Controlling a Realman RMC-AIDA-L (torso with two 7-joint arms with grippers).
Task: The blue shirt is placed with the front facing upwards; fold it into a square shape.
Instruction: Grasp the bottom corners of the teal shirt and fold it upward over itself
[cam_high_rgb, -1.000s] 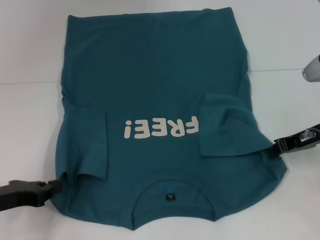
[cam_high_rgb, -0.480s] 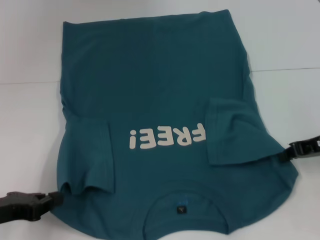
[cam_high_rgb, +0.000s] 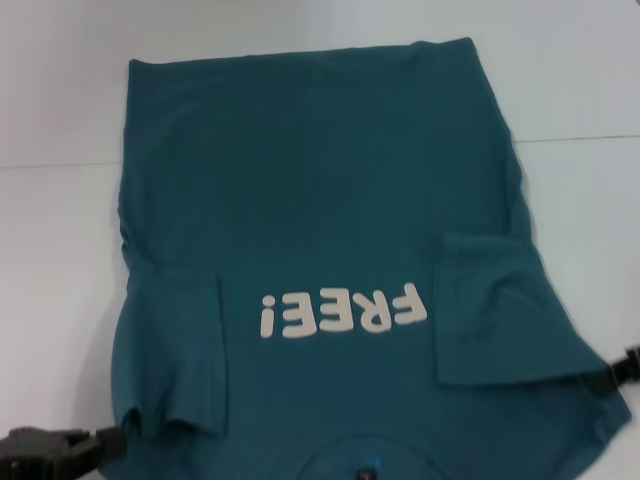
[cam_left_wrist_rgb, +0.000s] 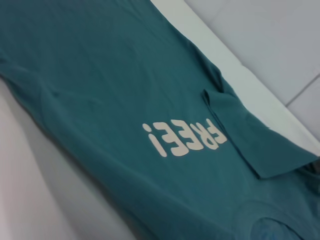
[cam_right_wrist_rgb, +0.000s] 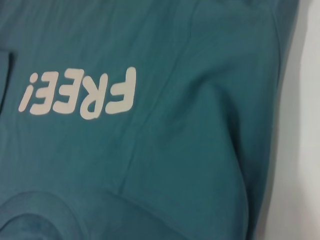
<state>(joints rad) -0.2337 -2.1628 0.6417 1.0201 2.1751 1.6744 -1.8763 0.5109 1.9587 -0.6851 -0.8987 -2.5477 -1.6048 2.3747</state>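
Note:
The blue shirt (cam_high_rgb: 320, 200) lies front up on the white table, hem at the far side and collar (cam_high_rgb: 365, 465) at the near edge of the head view. Cream "FREE!" lettering (cam_high_rgb: 340, 310) reads upside down. Both short sleeves are folded inward onto the body, the left sleeve (cam_high_rgb: 185, 350) and the right sleeve (cam_high_rgb: 495, 310). My left gripper (cam_high_rgb: 108, 445) is shut on the near left shoulder edge. My right gripper (cam_high_rgb: 608, 376) grips the near right shoulder edge. The wrist views show the shirt (cam_left_wrist_rgb: 125, 75) and its chest (cam_right_wrist_rgb: 175, 150) close up, without fingers.
The white table (cam_high_rgb: 60, 250) surrounds the shirt, with a thin seam line (cam_high_rgb: 580, 137) running across it at the far side. In the left wrist view the table's far edge meets a grey tiled floor (cam_left_wrist_rgb: 260, 30).
Both grippers have pulled back toward me, dragging the shirt with them. The lettering and folded sleeves sit nearer now, and the collar has slid almost out of the head view.

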